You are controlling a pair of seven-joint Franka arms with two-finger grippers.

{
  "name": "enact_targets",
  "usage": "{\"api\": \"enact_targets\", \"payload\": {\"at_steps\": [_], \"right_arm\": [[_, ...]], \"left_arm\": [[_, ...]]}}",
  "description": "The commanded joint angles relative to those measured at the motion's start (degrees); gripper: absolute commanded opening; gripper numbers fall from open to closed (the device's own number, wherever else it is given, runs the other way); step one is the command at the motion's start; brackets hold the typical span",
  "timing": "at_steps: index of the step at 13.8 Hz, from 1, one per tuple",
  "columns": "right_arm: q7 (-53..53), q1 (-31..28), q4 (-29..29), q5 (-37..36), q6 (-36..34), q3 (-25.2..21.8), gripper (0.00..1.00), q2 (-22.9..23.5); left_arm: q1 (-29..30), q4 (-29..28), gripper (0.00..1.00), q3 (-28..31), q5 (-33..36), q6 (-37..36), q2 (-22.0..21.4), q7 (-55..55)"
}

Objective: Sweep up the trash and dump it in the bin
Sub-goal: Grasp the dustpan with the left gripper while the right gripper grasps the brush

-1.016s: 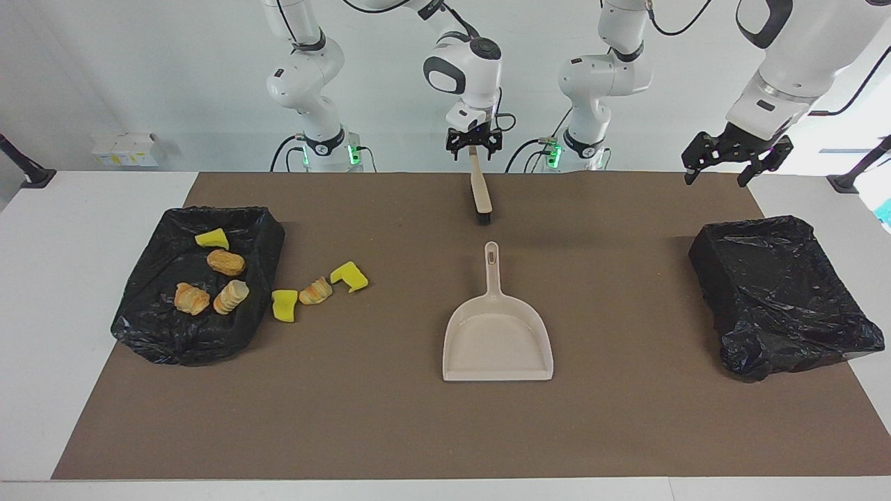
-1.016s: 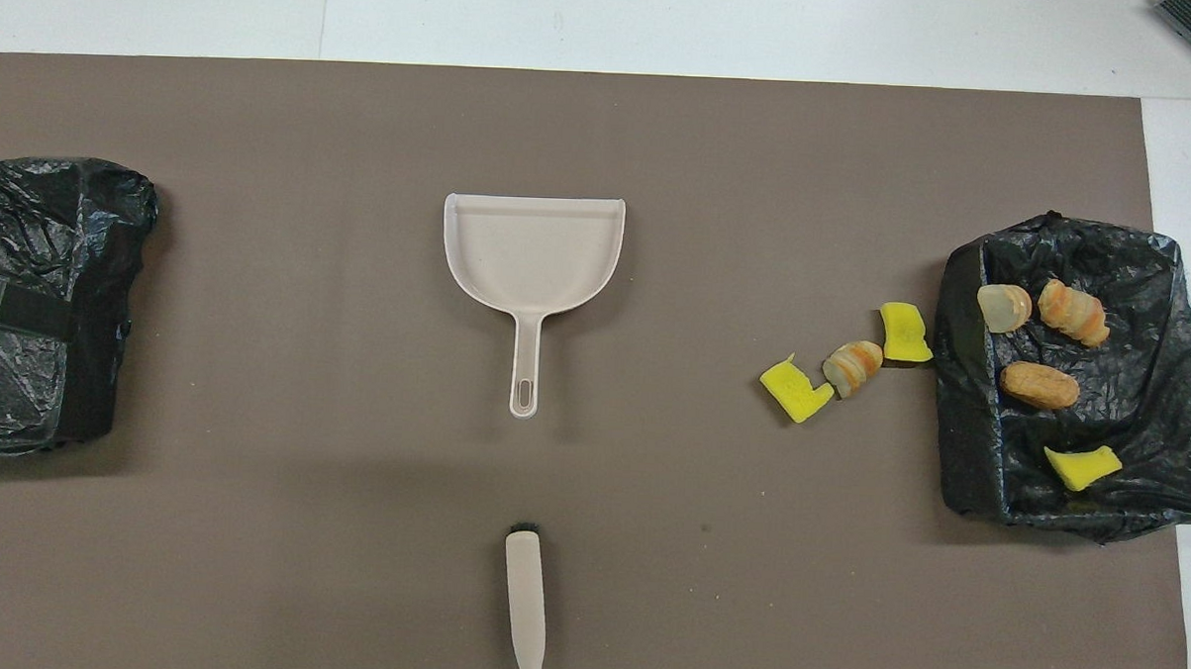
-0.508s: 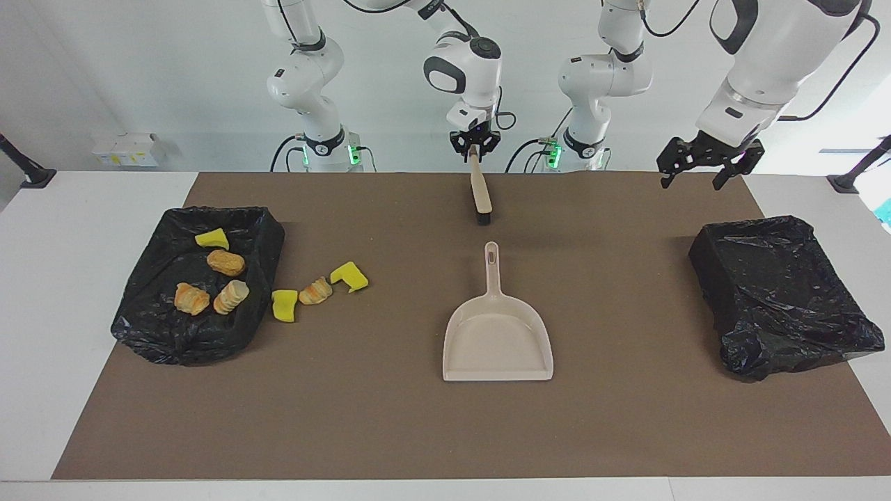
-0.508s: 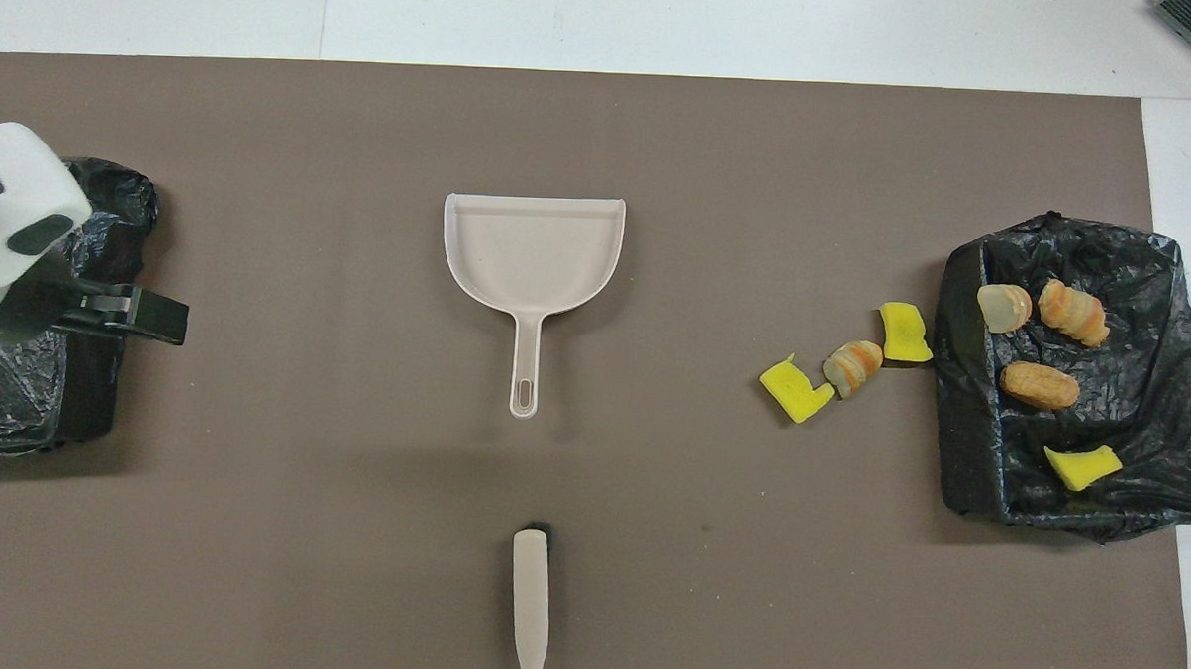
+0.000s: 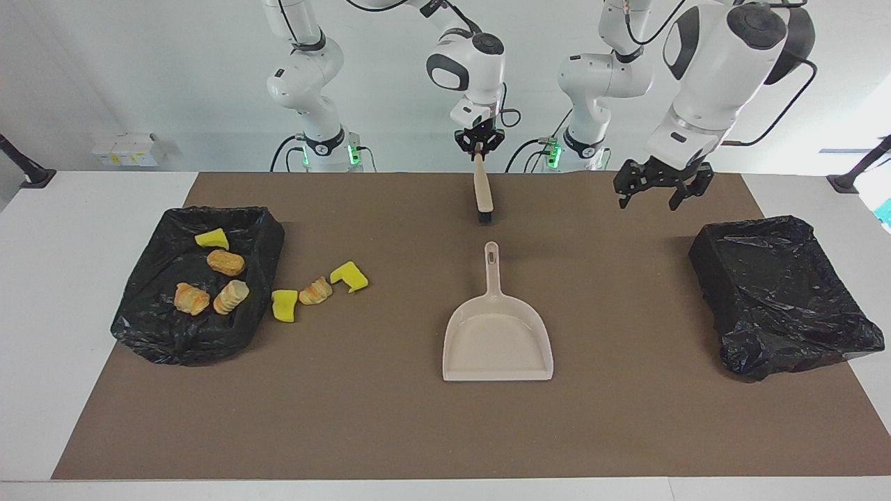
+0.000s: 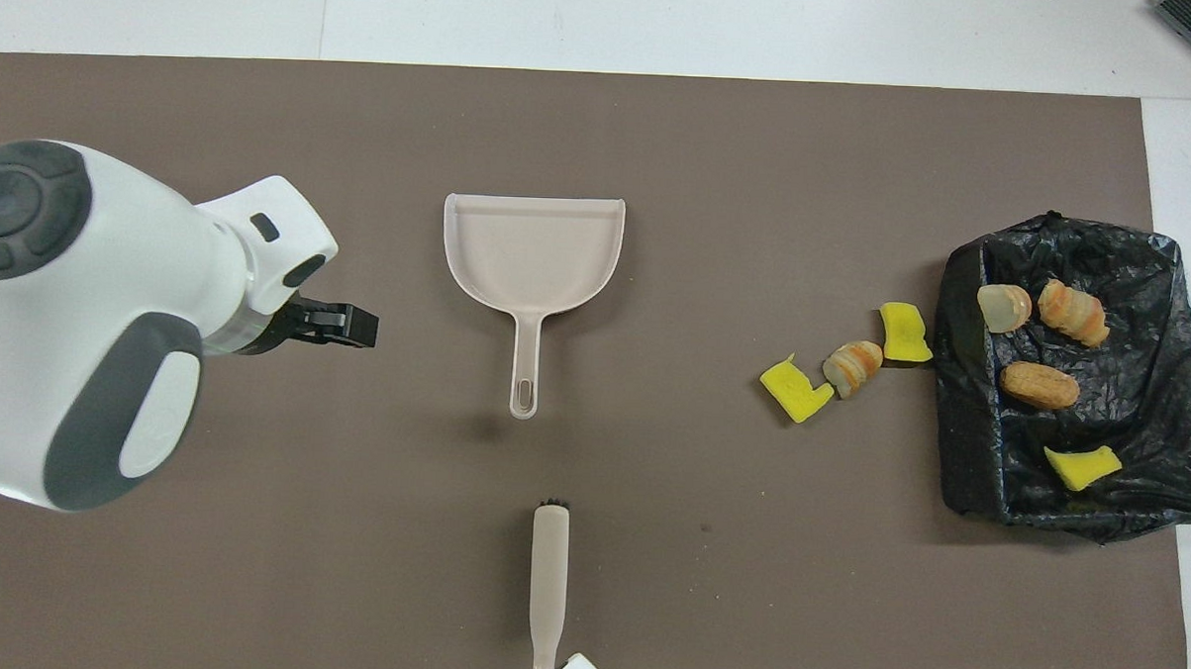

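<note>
Three pieces of trash point(image 5: 319, 286) lie on the mat beside the lined tray point(image 5: 174, 341), toward my right arm's end. My right gripper point(image 5: 479, 142) pinches the brush point(image 5: 482, 195); my left gripper point(image 5: 657, 189), fingers wide, hangs nearer the dustpan point(image 5: 498, 334), whose handle points toward me.

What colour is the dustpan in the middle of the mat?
The dustpan is a pale beige, almost cream; the overhead view shows it best.
</note>
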Motion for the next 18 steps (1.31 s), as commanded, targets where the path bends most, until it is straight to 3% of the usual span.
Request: {"api": "enact_targets", "payload": {"at_steps": [1,5,9,14,18], "right_arm": [[-1.23,-6.43,0.91,-0.21,-5.04,0.14,0.00,-4.50],[-10.09,-19.69,6.63,-1.27,-18.57,0.14,0.00,-4.07],[-15.63,-29.27,6.37,-11.72,-20.87,0.22,0.00,-2.93],[-30.83,-41.32,3.38,-19.80,-18.78,0.31,0.00,-2.49],[-39.80,-50.98,0.14,-20.78,-12.10,0.31,0.00,-2.48]], "left_arm": [[-4.95,-1.78,1.00,0.93,-0.57,5.33,3.28,-5.17],[-10.49,-1.70,1.00,0.93,-0.57,12.18,9.27,-14.50],[-14.20,-0.12,1.00,0.93,-0.57,17.90,14.19,-22.25],[-17.18,-0.46,1.00,1.01,-0.48,21.42,17.09,-23.39],[-17.27,-0.46,1.00,1.10,0.05,21.07,17.27,-23.75]]}}
